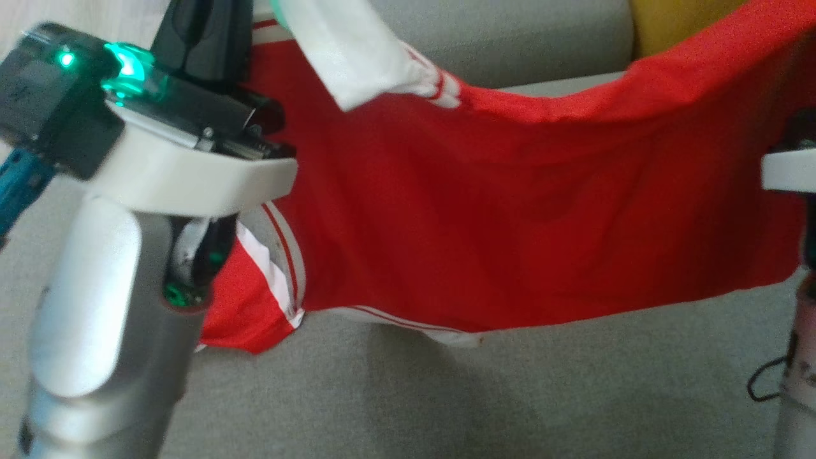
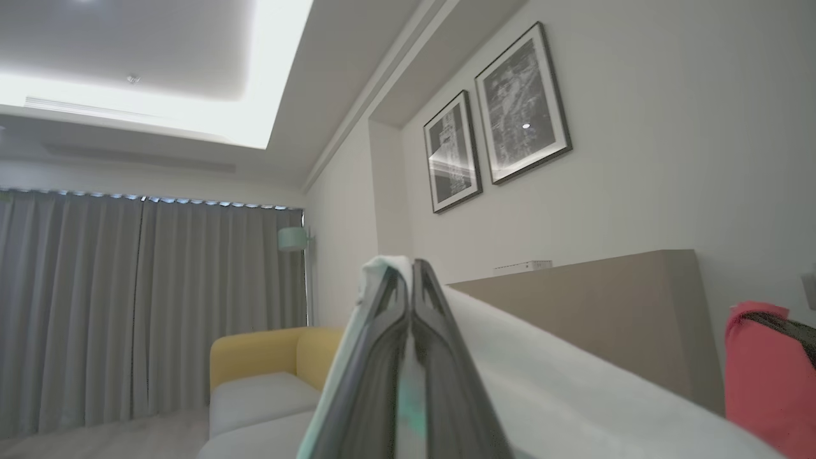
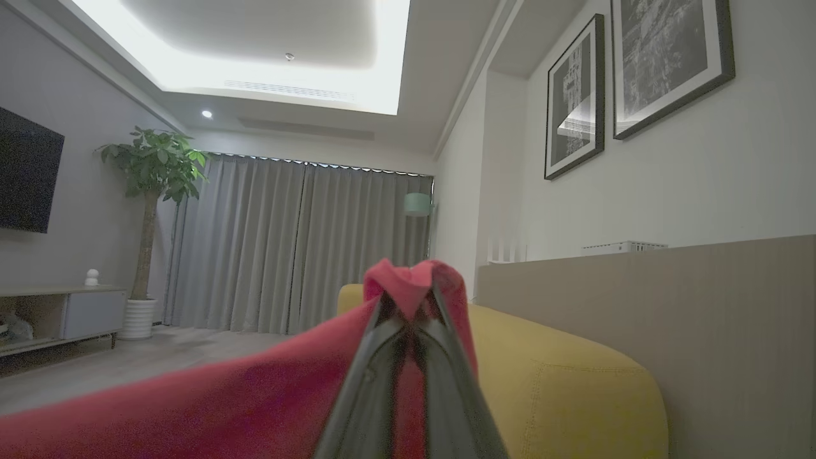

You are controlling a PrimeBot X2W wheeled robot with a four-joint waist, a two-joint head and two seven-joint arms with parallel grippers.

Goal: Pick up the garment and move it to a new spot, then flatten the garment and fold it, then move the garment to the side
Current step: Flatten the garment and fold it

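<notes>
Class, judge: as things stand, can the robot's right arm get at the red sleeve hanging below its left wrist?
Probably not. The right gripper is shut on the garment's far edge, holding it stretched. The sleeve hangs at the opposite end, by the left gripper.

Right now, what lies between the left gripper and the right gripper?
The red jersey spans it, hanging over the grey sofa seat in the head view; left gripper and right gripper pinch its ends.

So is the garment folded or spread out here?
Spread: the garment hangs stretched between the left fingers and right fingers, above the sofa.
</notes>
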